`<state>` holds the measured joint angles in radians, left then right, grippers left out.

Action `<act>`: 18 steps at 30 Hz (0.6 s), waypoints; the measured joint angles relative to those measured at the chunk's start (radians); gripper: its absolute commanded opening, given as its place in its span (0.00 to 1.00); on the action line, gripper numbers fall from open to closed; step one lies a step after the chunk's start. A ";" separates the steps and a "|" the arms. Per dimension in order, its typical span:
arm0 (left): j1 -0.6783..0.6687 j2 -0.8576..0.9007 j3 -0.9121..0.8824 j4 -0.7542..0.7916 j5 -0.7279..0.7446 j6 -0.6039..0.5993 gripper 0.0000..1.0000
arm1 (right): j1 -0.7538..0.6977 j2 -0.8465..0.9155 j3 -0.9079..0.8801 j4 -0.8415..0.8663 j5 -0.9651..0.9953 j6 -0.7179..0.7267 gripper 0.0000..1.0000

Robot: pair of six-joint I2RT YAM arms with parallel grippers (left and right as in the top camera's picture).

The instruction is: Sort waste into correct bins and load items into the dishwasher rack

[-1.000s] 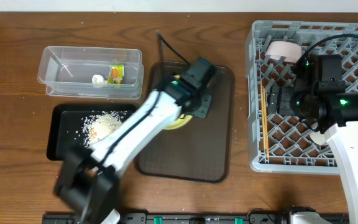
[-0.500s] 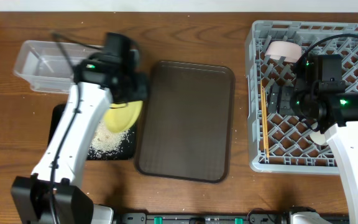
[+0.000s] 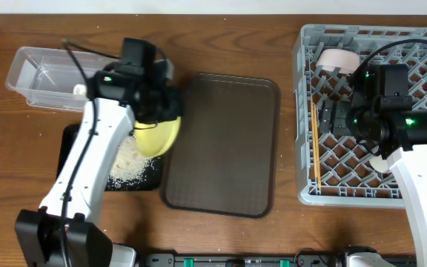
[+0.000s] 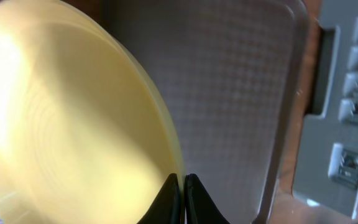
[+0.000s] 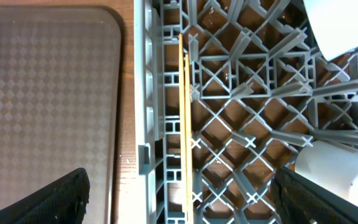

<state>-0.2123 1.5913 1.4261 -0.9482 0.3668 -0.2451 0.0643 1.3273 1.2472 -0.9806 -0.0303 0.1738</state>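
My left gripper (image 3: pixel 156 119) is shut on the rim of the yellow plate (image 3: pixel 159 136) and holds it tilted over the right edge of the black tray (image 3: pixel 73 159), which holds a heap of rice crumbs (image 3: pixel 128 162). In the left wrist view the fingertips (image 4: pixel 173 200) pinch the plate (image 4: pixel 73 112). The clear tub (image 3: pixel 39 85) lies askew at the far left with a small pale scrap (image 3: pixel 78 87) inside; the wrapper is hidden. My right gripper (image 3: pixel 330 119) is open and empty above the grey rack (image 3: pixel 302 111). Its fingers (image 5: pixel 64 199) stand wide apart over the chopsticks (image 5: pixel 184 124).
The dark brown serving tray (image 3: pixel 224 148) lies between the black tray and the rack. In the rack a white bowl (image 3: pixel 337 59) stands at the back left, and a white cup (image 5: pixel 340 168) lies near the right arm.
My left arm carried the plate from the serving tray to the black tray, then slightly right. More rice lies in the black tray. The clear tub slid left and turned. The right arm stayed still.
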 measured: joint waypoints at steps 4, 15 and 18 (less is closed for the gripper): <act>-0.103 0.000 -0.001 0.070 0.003 0.005 0.06 | 0.000 0.000 0.000 0.004 0.000 0.000 0.92; -0.319 0.085 -0.002 0.257 -0.007 0.010 0.06 | 0.000 0.000 0.000 0.005 0.000 0.000 0.92; -0.350 0.166 -0.002 0.274 -0.007 0.010 0.06 | 0.000 0.000 0.000 0.005 0.000 0.000 0.91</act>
<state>-0.5621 1.7569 1.4246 -0.6743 0.3595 -0.2352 0.0643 1.3277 1.2472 -0.9756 -0.0303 0.1738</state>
